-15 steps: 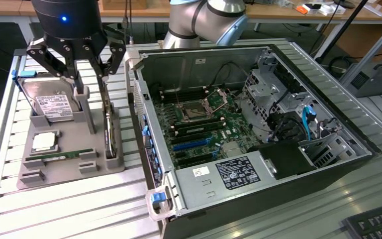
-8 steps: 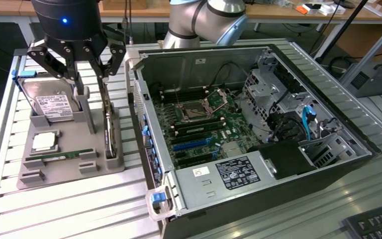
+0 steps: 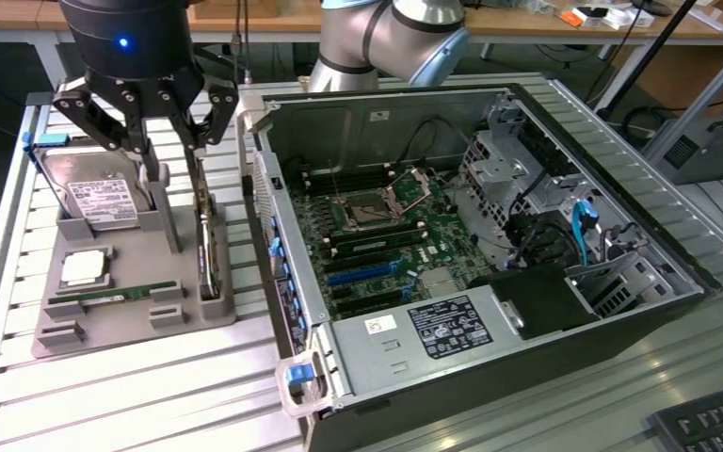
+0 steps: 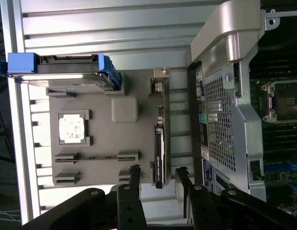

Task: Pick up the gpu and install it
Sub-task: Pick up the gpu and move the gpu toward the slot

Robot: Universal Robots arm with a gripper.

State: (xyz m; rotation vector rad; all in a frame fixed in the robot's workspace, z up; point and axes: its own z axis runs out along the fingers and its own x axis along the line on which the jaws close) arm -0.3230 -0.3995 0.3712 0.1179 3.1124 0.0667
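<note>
1. Desk (image 3: 123,395): slatted metal surface carrying all items.
2. Computer case (image 3: 663,311): lies on its side at the exterior view's right, side panel off, with the motherboard (image 3: 375,245) and the power supply (image 3: 437,330) exposed.
3. Grey holder (image 3: 110,325): rests on the desk just beside the case, at the exterior view's left.
4. End effector (image 3: 176,155): positioned over the holder's case-side edge. Its jaws are partly open and grip nothing. In the wrist view the end effector (image 4: 158,170) has one finger on each side of the card's near end. Contact with the card cannot be determined.
5. Hard drive (image 3: 101,200): leans tilted in the holder's far slot, on the side away from the case.
6. Gpu (image 3: 208,245): stands on its long edge in the holder's slot nearest the case, seated in the holder and not lifted.
7. Processor (image 3: 86,268): lies flat in its recess, nearer the camera than the hard drive.
8. Memory stick (image 3: 117,295): narrow and green, seated in a slot just beside the processor.
</note>
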